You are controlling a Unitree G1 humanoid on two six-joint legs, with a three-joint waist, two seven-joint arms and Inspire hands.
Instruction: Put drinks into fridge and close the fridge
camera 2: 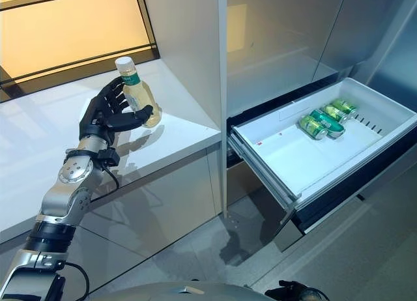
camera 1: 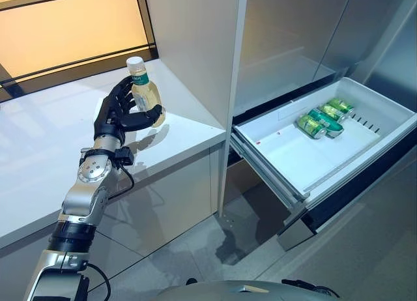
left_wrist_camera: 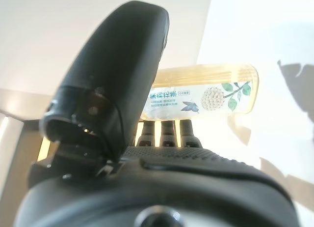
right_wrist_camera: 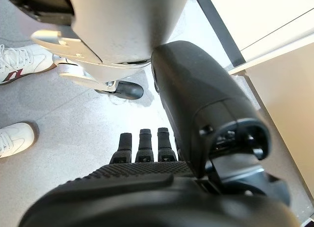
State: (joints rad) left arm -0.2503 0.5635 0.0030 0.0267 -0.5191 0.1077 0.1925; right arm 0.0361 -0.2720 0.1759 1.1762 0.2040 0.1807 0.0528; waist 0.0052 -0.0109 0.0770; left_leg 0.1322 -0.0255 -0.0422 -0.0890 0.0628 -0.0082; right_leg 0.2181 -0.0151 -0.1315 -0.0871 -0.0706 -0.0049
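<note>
Yellow bottle point(camera 1: 144, 92) within left hand point(camera 1: 117, 113), upright

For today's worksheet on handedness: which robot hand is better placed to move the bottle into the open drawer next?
Left. The left robot hand is already open around the bottle on the counter; the right robot hand hangs empty over the floor.

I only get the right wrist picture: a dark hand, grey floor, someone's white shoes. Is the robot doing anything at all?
Observer: Yes, with the other arm. The left hand is open round a bottle of pale yellow drink on a white counter.
Operator: Is there a fridge anywhere?
Observer: To the robot's right, a white fridge drawer stands pulled open.
Operator: Empty?
Observer: No, green cans lie on their sides at its far end.
Operator: And the hand I see?
Observer: The right hand hangs over the floor, fingers relaxed, holding nothing.
</note>
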